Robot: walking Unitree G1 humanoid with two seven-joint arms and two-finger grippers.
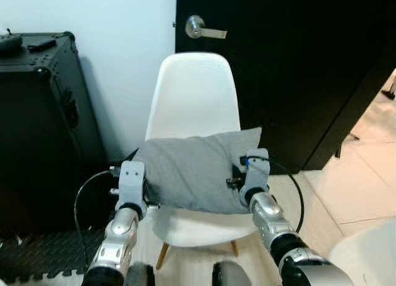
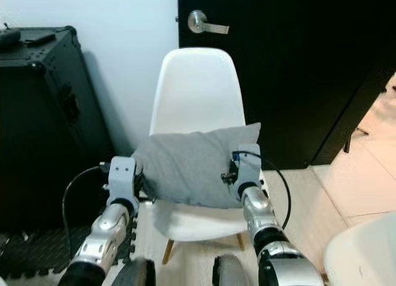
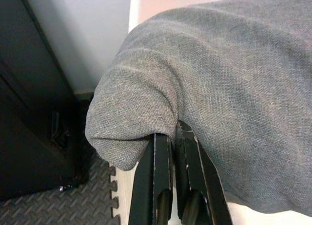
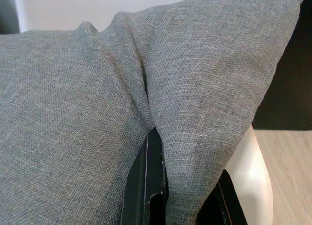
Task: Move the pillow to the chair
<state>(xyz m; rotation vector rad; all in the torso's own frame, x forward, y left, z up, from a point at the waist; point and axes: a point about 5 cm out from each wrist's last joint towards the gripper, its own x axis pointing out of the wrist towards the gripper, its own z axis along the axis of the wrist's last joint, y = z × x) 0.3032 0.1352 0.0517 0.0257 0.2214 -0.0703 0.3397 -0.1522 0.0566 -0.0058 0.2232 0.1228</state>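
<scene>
A grey fabric pillow (image 1: 195,168) is held between both arms just above the seat of a white shell chair (image 1: 195,91) with wooden legs. My left gripper (image 3: 174,137) is shut on the pillow's left corner (image 3: 126,132), pinching the cloth between its black fingers (image 3: 158,186). At the pillow's right side, my right gripper (image 4: 155,137) is shut on a fold of the cloth. The pillow stands nearly upright, leaning toward the chair's backrest. Whether its lower edge touches the seat I cannot tell.
A tall black case (image 1: 43,125) stands to the left of the chair against a pale wall. Behind the chair is a black door (image 1: 291,63) with a silver lever handle (image 1: 204,29). Black foam mat (image 1: 43,252) lies at lower left, pale floor (image 1: 365,168) at right.
</scene>
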